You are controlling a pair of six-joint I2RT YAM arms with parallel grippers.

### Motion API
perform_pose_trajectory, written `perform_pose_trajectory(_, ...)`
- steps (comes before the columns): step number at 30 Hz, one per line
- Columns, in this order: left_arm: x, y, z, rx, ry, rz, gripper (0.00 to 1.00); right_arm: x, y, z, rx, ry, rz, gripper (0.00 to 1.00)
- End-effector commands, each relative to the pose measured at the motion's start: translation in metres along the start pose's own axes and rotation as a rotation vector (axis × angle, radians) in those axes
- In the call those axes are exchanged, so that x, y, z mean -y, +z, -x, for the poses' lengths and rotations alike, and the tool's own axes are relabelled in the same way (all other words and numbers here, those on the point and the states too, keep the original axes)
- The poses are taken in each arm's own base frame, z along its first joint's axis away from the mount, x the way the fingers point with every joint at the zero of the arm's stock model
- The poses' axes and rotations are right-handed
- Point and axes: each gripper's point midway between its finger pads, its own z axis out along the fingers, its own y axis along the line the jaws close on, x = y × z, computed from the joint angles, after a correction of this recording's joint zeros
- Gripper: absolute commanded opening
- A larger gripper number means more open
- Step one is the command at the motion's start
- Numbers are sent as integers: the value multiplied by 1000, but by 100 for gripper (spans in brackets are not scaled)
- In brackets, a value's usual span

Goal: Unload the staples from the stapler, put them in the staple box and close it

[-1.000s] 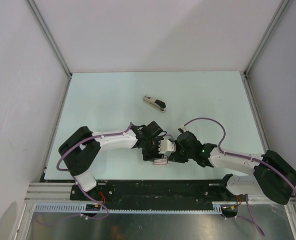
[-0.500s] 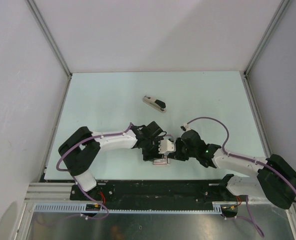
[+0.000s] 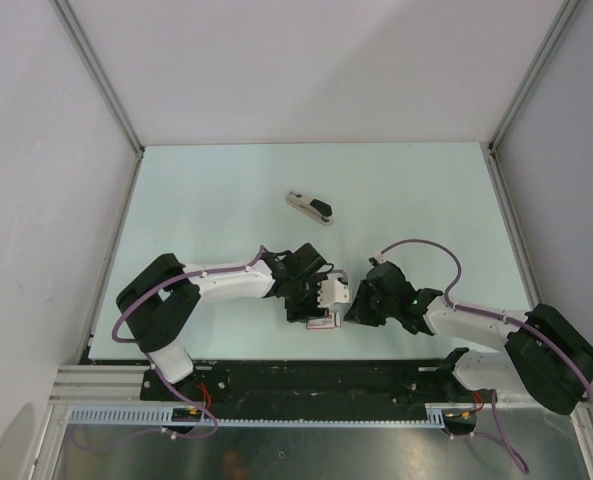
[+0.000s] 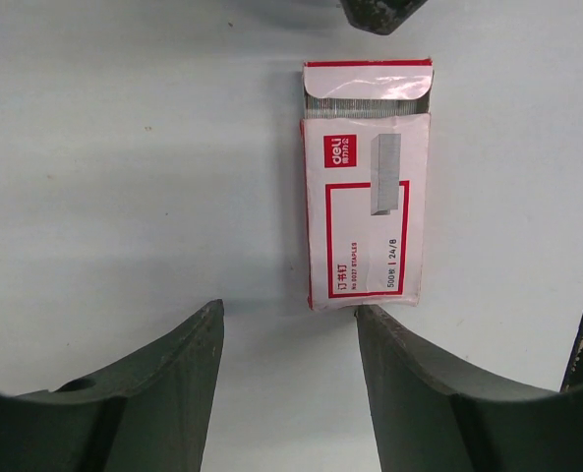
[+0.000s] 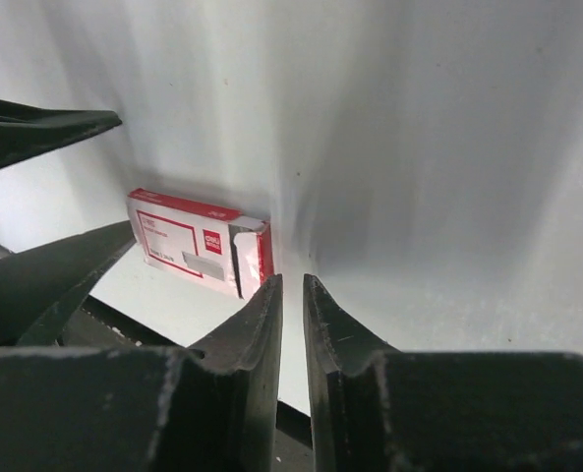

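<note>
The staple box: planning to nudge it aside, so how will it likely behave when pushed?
The staple box lies flat, so it would probably slide rather than tip. Its thin card looks crushable. One end is open with staple strips showing, so tilting may spill them.

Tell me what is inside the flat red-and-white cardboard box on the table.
At its open end, the flat red-and-white cardboard box shows a row of silver-grey staples. How many lie deeper cannot be seen, because the printed top covers the rest.

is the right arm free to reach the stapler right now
Probably yes: the stapler lies alone on the table, farther out than the right gripper, with nothing between them.
</note>
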Motion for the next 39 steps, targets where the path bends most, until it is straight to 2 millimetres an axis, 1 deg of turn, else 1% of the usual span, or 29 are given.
perform_pose_trajectory(1,-1,-2,-2,-9,13,26,61,-3,3,-1,-8,3,19,20)
perform_pose_trajectory(12,-1,-1,-2,-10,9,25,61,-7,7,-1,-21,18,39,20)
perform_pose_trajectory(17,-2,-1,0,-8,8,28,61,-14,10,2,-13,20,69,19)
perform_pose_trajectory(27,-7,-3,8,8,2,37,61,-18,14,0,-32,20,76,17)
perform_pose_trajectory(31,-9,-4,12,18,1,46,63,-19,13,-1,-33,19,78,17)
perform_pose_trajectory(35,-13,-5,20,33,1,50,65,-26,15,0,-32,17,99,17)
perform_pose_trajectory(39,-15,-5,22,35,0,52,65,-30,14,-1,-37,12,103,17)
